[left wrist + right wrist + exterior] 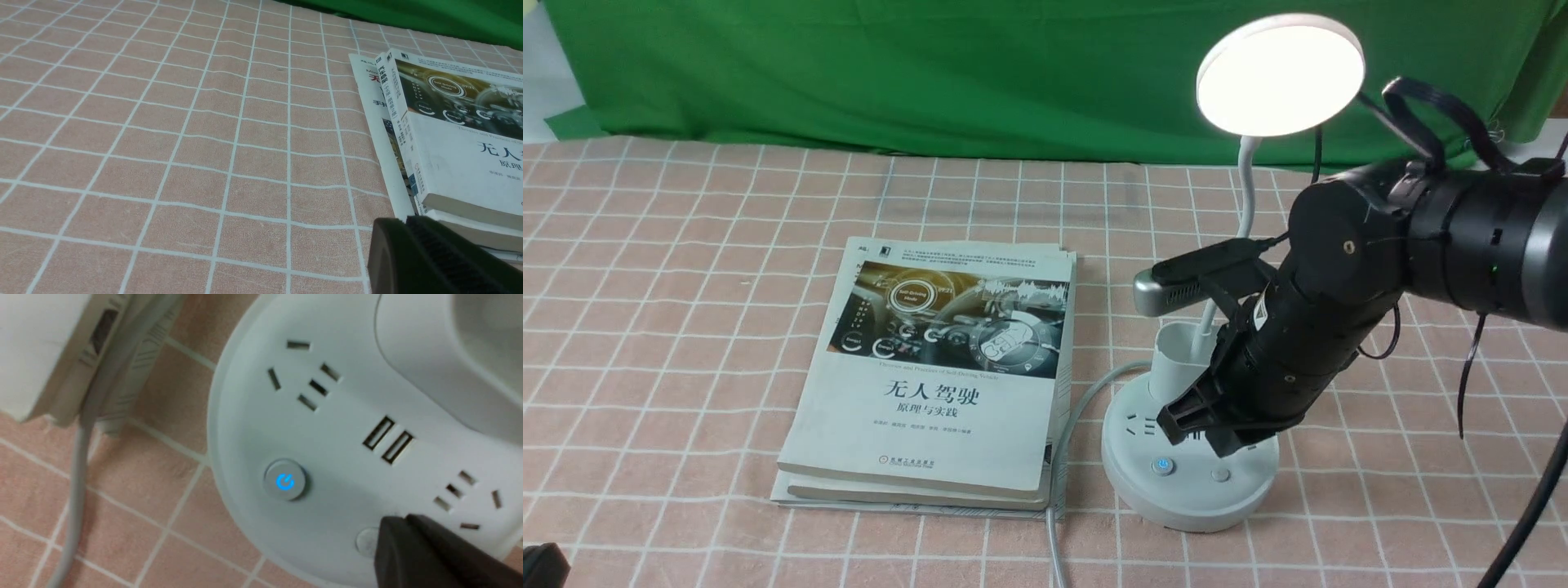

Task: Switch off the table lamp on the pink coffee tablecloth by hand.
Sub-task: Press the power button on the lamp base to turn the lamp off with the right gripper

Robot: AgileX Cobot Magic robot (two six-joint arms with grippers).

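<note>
The table lamp [1184, 494] stands at about 4 o'clock on the pink coffee tablecloth [686, 327]. Its disc head [1280, 73] is glowing, so the switch-off is not yet done.

The right gripper [1201, 431], the hand for this job, leans in from 2 o'clock over the round base, jaws seemingly pressed together. Its tip is just beside the plain button [365, 541], which lies at 3 o'clock of the blue-lit power button [284, 482]. Whether the tip touches yet, I cannot tell.

To do this well, use the closed tip as one blunt fingertip. Come straight down on the button's centre, press briefly, then lift and check that the head goes dark. The base may skid on cloth, so avoid sideways push.

A stack of books [939, 384] lies at 9 o'clock of the base, with a grey cable [1058, 506] between them. The left gripper [412, 245], apparently closed too, hovers well above the cloth by the books' 8 o'clock corner. A green cloth [931, 65] backs the table at 12 o'clock.
</note>
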